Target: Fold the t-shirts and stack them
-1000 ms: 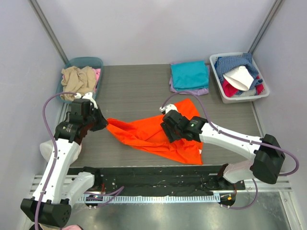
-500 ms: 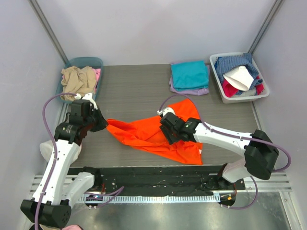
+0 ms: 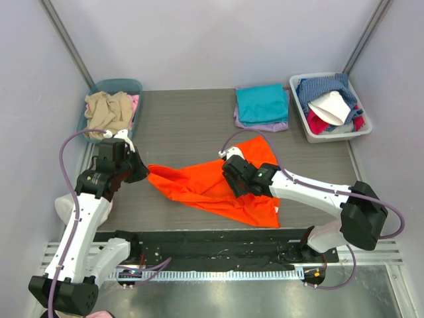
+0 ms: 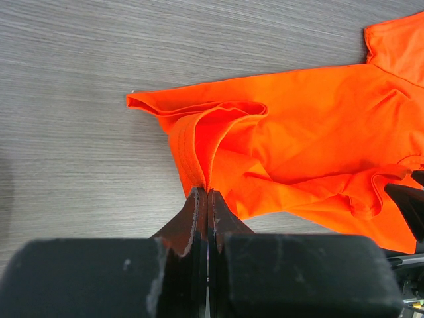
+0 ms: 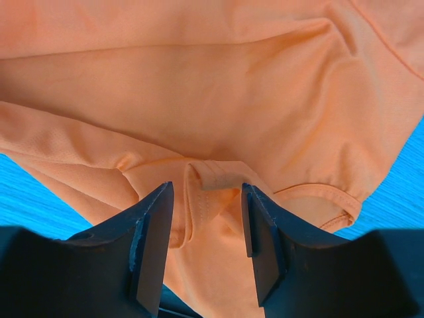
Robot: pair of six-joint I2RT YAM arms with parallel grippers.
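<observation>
The bright orange cloth t-shirt (image 3: pixel 199 187) lies rumpled and spread crookedly; the left gripper (image 4: pixel 207 197) pinches its stitched edge tight, the right gripper (image 5: pixel 204 192) stands parted over a crease.

lavender t-shirt (image 3: pixel 265 126) mostly hidden under teal t-shirt (image 3: pixel 262 103), perhaps folded

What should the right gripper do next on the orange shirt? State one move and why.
Probably close the right gripper on the orange shirt. Its jaws stand open, straddling a raised hem fold, while the left gripper is shut on another edge of the shirt, so both arms could then spread the cloth.
</observation>
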